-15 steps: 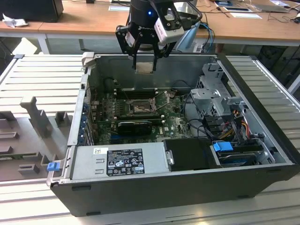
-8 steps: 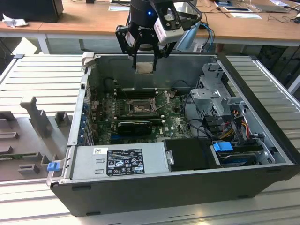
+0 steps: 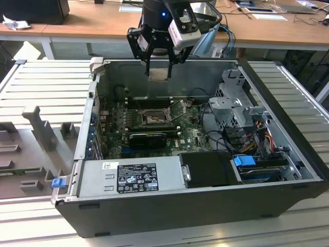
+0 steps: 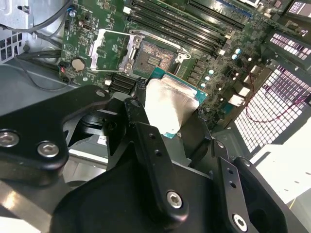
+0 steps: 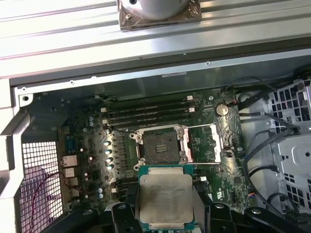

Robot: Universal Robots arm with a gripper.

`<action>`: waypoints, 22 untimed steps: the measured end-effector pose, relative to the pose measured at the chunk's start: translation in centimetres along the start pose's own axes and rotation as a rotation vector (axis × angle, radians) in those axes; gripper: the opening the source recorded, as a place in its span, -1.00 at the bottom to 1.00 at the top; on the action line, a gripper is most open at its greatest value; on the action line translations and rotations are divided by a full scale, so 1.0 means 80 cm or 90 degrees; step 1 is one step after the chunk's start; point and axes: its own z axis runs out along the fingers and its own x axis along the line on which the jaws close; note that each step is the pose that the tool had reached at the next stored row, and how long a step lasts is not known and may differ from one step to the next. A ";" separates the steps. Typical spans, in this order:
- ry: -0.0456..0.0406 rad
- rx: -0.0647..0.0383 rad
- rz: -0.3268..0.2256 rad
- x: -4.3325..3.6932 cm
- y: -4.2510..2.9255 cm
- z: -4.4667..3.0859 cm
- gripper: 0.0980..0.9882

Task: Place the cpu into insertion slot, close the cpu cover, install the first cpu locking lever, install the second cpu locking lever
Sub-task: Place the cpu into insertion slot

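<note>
My gripper [image 3: 159, 72] hangs above the motherboard of the open computer case [image 3: 169, 211], shut on the cpu [image 3: 158, 73]. This is a flat pale square chip, held level between the black fingers [image 5: 125, 218]. Both wrist views show the cpu [image 5: 165, 199] [image 4: 170, 104] high above the motherboard, a little short of the insertion slot [image 5: 159, 146] [image 4: 153, 59] [image 3: 154, 119]. The socket lies bare, with a dark centre. The cpu cover [image 5: 201, 127] [image 4: 131, 51] is swung open beside the socket. In the exterior view a thin lever [image 3: 178, 109] stands up next to the socket.
Memory slots [image 5: 146, 114] run along one side of the socket. A power supply [image 3: 139, 177] fills the case's near side, and a drive cage [image 3: 236, 103] with cables sits on the exterior view's right. The case rests on a ribbed grey table [image 3: 46, 82].
</note>
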 end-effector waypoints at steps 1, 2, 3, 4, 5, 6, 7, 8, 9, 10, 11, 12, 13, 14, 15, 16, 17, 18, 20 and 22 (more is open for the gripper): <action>-0.0001 0.000 0.001 0.000 0.0000 0.0000 -0.03; -0.0001 0.000 0.001 0.000 0.0000 0.0000 -0.03; -0.0002 0.000 0.002 0.000 0.0000 0.0000 -0.03; -0.0003 0.000 0.003 0.000 0.0000 0.0000 -0.03; -0.0005 0.000 0.005 0.000 0.0000 0.0001 -0.03; -0.0006 0.000 0.007 0.000 0.0000 0.0001 -0.03; -0.0007 0.000 0.008 0.000 0.0000 0.0000 -0.03; -0.0008 0.000 0.009 0.000 0.0000 0.0001 -0.03; -0.0009 0.000 0.010 0.000 0.0000 0.0001 -0.03; -0.0009 0.000 0.011 0.000 0.0000 0.0001 -0.03; -0.0011 0.000 0.012 0.000 0.0000 0.0001 -0.03; -0.0012 0.000 0.013 0.000 0.0000 0.0001 -0.03; -0.0013 0.000 0.014 0.000 0.0000 0.0001 -0.03; -0.0014 0.000 0.016 0.000 0.0000 0.0001 -0.03; -0.0015 0.000 0.016 0.000 0.0000 0.0001 -0.03; -0.0016 0.000 0.018 0.000 0.0000 0.0001 -0.03; -0.0017 0.000 0.019 0.000 0.0000 0.0001 -0.03; -0.0019 0.000 0.022 0.000 0.0000 0.0001 -0.03; -0.0022 0.000 0.025 0.000 0.0000 0.0001 -0.03; -0.0024 -0.001 0.027 0.000 0.0000 0.0001 -0.03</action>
